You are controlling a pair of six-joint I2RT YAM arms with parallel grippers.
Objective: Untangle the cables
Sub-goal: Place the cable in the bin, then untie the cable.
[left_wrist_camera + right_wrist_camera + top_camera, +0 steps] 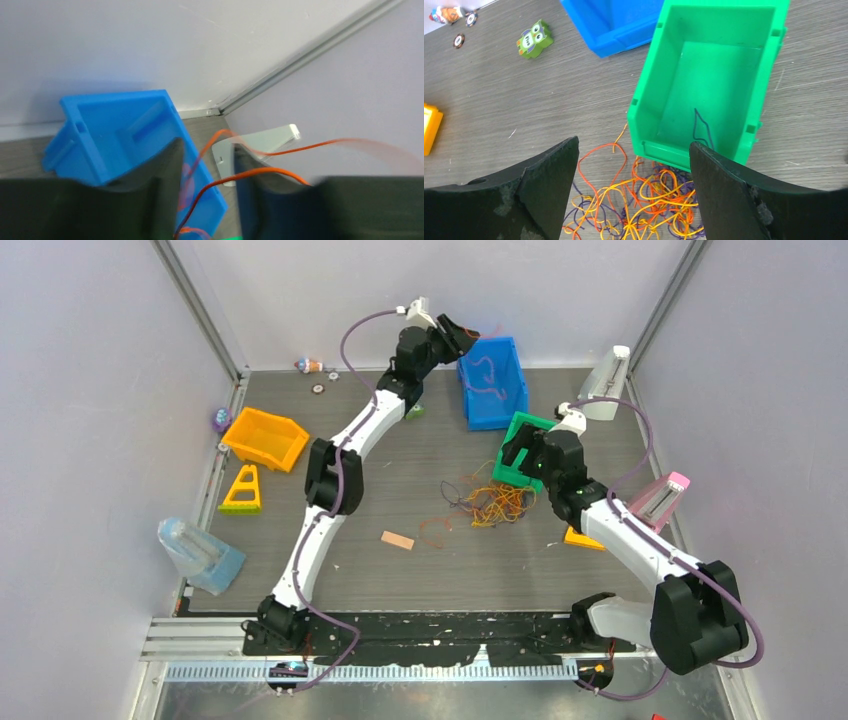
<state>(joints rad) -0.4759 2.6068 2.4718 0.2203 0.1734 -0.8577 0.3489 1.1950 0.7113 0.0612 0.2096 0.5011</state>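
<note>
The tangled cables (490, 502), orange-yellow, red and dark purple, lie on the table in front of the green bin (520, 425). In the right wrist view the tangle (659, 200) lies right below my open right gripper (634, 144), against the green bin (649, 90), which holds one dark purple cable (701, 127). My left gripper (462, 338) is raised over the blue bin (493, 383). In the left wrist view its fingers (206, 146) are apart, and a blurred red-orange cable (260, 172) runs between them over the blue bin (115, 135).
An orange bin (265, 437), a yellow triangle (242, 490) and a clear container (198, 555) stand on the left. A wooden block (397, 540) and a loose red loop (435, 530) lie mid-table. A green owl toy (535, 39) lies near the blue bin. Two stands (607, 383) (663, 498) line the right wall.
</note>
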